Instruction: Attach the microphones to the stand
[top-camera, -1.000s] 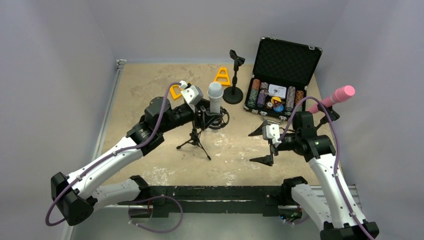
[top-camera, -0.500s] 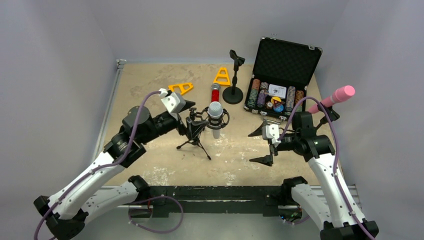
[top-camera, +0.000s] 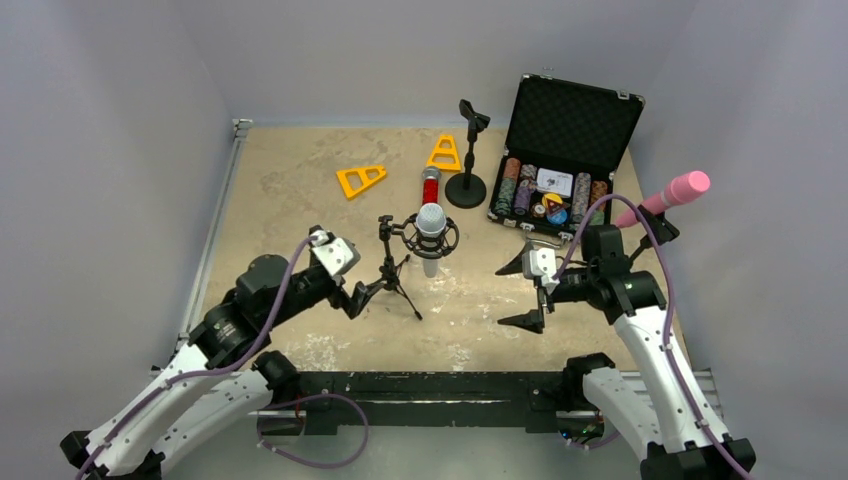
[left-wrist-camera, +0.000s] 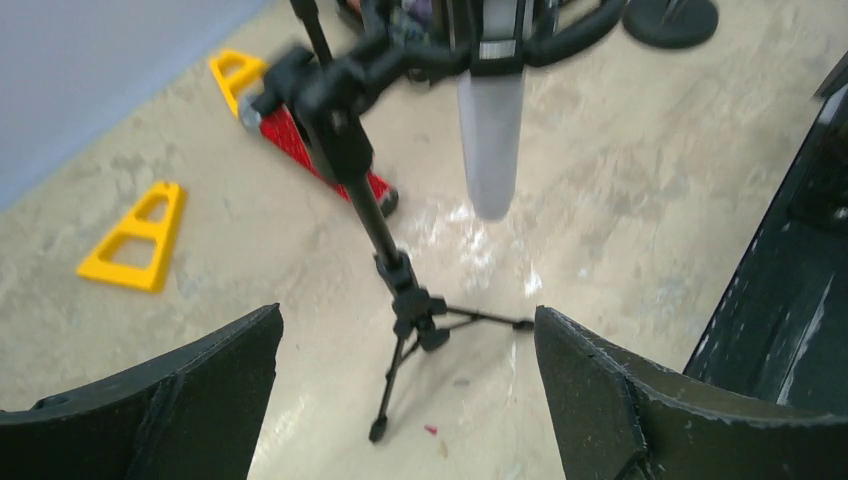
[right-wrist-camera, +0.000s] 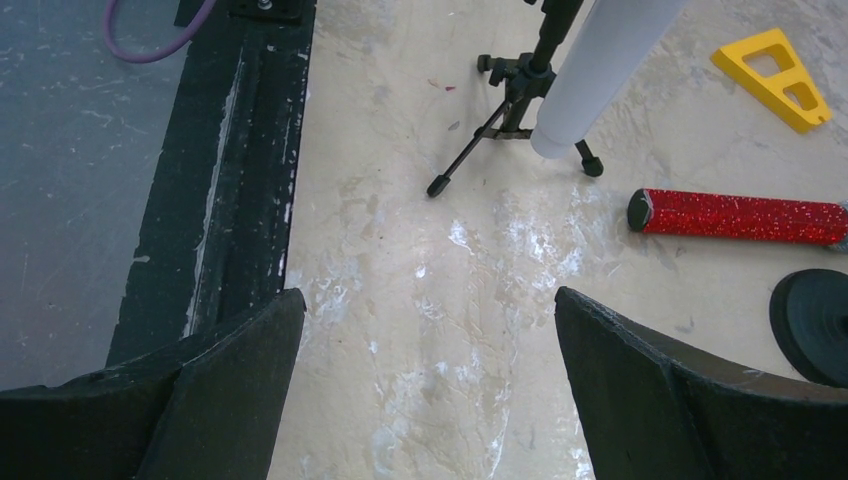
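L pincer (top-camera: 360, 292) jaws spread wide, holding nothing; in the wrist view its two dark, rough-edged fingers frame the tripod stand (left-wrist-camera: 400, 300), which sits ahead of the gap w/ no contact seen. R pincer (top-camera: 520, 292) also wide open & empty, hanging over bare worktop (top-camera: 280, 200), fingers matte black and wedge-shaped. White mic (top-camera: 431, 235) sits upright in the black ring mount atop the tripod stand, near worktop centre: smooth white cylindrical body hanging below the ring, grey mesh dome on top. The stand is thin black metal w/ three splayed legs. Red mic (top-camera: 430, 186) lies flat on the worktop just behind it, glittery red barrel, silver mesh head, black end cap. Pink mic (top-camera: 670, 195) is at the far R side, tilted up, smooth matte pink all over; lower end hidden behind the R arm, so its support can't be made out. Round-base stand (top-camera: 468, 160) at the back: black disc foot, slim post, black clip on top. Two yellow triangles (top-camera: 360, 180), flat plastic w/ cut-outs, lie at back L of centre. Chip case (top-camera: 565, 150) stands open at back R, black foam lid, rows of coloured chips inside. Worktop is beige, mottled, scuffed w/ white patches.
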